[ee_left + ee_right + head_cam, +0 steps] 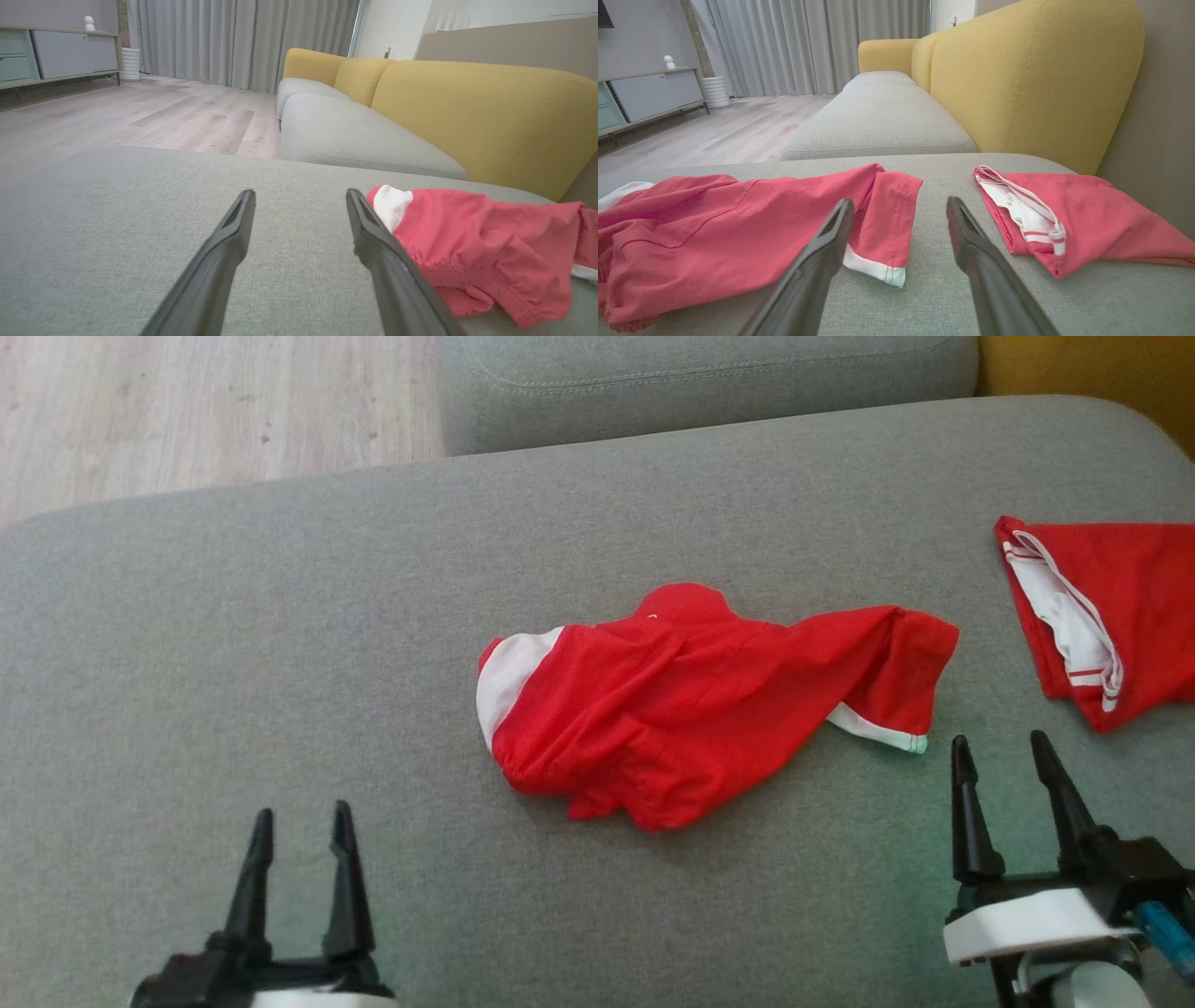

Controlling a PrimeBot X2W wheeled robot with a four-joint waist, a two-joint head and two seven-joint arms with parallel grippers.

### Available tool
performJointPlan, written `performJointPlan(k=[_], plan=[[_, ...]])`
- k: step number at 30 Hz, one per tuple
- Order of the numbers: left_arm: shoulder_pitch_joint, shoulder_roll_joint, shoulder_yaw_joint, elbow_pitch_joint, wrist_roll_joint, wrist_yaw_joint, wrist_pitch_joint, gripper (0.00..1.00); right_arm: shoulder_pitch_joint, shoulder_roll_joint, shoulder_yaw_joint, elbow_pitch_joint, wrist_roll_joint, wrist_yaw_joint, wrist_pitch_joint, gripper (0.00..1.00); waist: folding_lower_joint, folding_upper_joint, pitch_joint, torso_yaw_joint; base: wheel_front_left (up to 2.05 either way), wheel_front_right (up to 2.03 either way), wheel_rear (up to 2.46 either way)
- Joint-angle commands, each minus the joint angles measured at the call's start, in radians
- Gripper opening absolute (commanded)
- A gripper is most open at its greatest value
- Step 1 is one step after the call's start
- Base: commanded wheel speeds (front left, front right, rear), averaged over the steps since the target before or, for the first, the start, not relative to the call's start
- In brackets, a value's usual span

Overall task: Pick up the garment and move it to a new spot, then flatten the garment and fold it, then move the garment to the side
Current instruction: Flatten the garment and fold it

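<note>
Grey cushion (280,616), garment (691,709) bunched, folds hidden; left end effector (303,808), right end effector (999,737) spread.

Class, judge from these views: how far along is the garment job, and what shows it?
Done: nothing visible; the red garment lies crumpled on the grey cushion. In hand: nothing; the left pincer and right pincer stand open, holding no cloth. Left: pick up, move, flatten, fold, set aside. A second red garment lies to the right.
</note>
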Motion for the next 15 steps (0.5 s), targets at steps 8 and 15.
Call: performJointPlan(k=[8, 15], plan=[[-0.12, -0.002, -0.166, 0.027, 0.013, -0.054, -0.01, 1.0, -0.017, -0.005, 0.052, -0.034, 0.015, 0.008, -0.012, 1.0, 0.0, 0.0, 0.01, -0.032, 0.0, 0.0, 0.0], [-0.342, -0.002, -0.349, 0.255, 0.032, -0.052, 0.033, 1.0, -0.04, -0.005, 0.077, -0.043, 0.027, 0.008, -0.012, 1.0, 0.0, 0.0, 0.049, -0.088, 0.0, 0.0, 0.0]])
